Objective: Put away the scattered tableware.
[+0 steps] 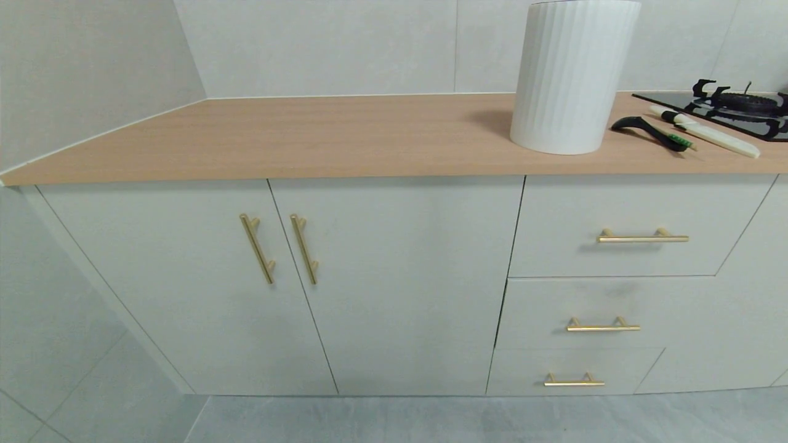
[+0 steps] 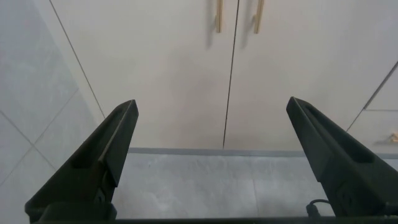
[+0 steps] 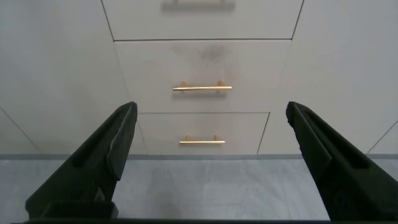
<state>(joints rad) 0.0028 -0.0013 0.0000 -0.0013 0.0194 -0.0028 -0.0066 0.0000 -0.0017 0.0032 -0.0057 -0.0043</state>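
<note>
Wood-toned counter (image 1: 308, 135) carries one tall white ribbed cylindrical container (image 1: 569, 80) at one o'clock in the head view; its inside is hidden. At its three o'clock lie two utensils: a black-handled, green-tipped tool (image 1: 652, 130) and a white-bladed knife (image 1: 708, 131).

Left wrist view: the left gripper (image 2: 211, 104) has its fingers spread wide and empty, facing two pale cabinet doors (image 2: 155, 74).

Right wrist view: the right gripper (image 3: 210, 107) has its fingers equally wide, holding nothing, before three brass-handled drawers (image 3: 202, 68).

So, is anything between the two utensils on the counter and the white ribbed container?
Nothing visible does. Only bare countertop separates the black-handled utensil from the white ribbed container; the white utensil lies just past it, on the stove side. Left gripper and right gripper are open, low before the cabinet fronts.
</note>
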